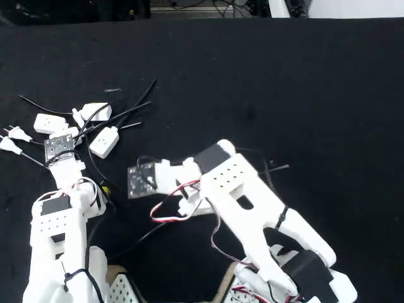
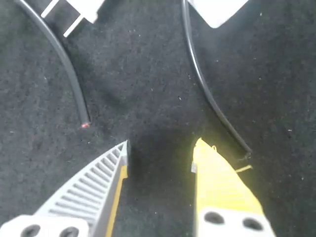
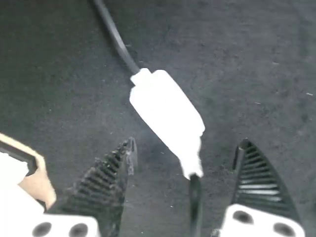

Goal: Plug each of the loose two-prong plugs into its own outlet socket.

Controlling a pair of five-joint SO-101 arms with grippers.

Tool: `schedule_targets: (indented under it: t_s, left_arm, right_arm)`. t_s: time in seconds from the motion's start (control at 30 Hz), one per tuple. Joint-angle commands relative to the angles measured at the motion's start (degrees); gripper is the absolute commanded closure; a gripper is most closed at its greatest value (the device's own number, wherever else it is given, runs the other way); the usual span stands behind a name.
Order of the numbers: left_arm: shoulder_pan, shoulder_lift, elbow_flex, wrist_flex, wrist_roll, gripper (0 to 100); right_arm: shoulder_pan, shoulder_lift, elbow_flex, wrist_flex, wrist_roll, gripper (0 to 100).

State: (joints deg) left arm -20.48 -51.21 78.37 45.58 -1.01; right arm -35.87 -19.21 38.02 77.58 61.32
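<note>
Surface: a black cloth [image 1: 284, 95] with a fine napped texture covers the table.

Left gripper [image 2: 160, 145]: one finger [image 2: 94, 182] is grey plastic with a ribbed, ladder-like face, the other is smooth yellow and tapers to a blunt tip. The jaws stand well apart over bare cloth and hold nothing. Beyond the tips lies a two-prong plug [image 2: 86, 6] in white moulded plastic with two flat pale prongs. A thin glossy black cable [image 2: 74, 84] ends on the cloth near the grey finger, its cut end showing a copper-red spot. A second cable [image 2: 207, 94] curves past the yellow finger.

Right gripper [image 3: 186, 144]: both fingers are black with ribbed faces, spread wide. Between them, apart from either finger, lies a white oblong body [image 3: 168, 118] with smooth plastic and rounded corners – a black cable enters at each end. It rests on the cloth, not gripped.

The high view adds the layout. At the table's left side is a cluster of rounded white socket blocks [image 1: 50, 123] and tangled black cables, with two loose plugs [image 1: 19, 134] at the outer edge, prongs free – unplugged. Both arms are white printed plastic. The left arm ends at this cluster and the right arm ends nearby, toward the table's middle. Which block in the high view matches the oblong body cannot be told.
</note>
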Motion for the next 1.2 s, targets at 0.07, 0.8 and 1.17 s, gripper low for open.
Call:
schedule_targets:
  t_s: [0.07, 0.8, 1.17]
  left_arm:
    - [-0.7, -0.9, -2.6, -0.3, 0.5, 79]
    - [-0.7, -1.0, -1.5, -3.6, 0.2, 79]
    - [-0.7, -0.4, -1.0, -6.2, 0.2, 79]
  right_arm:
    - [-3.4, -0.7, 6.3, -8.0, 1.3, 69.1]
    - [-3.3, -0.7, 9.8, -12.6, 5.5, 69.1]
    - [-3.4, -0.7, 9.8, -12.7, 10.8, 69.1]
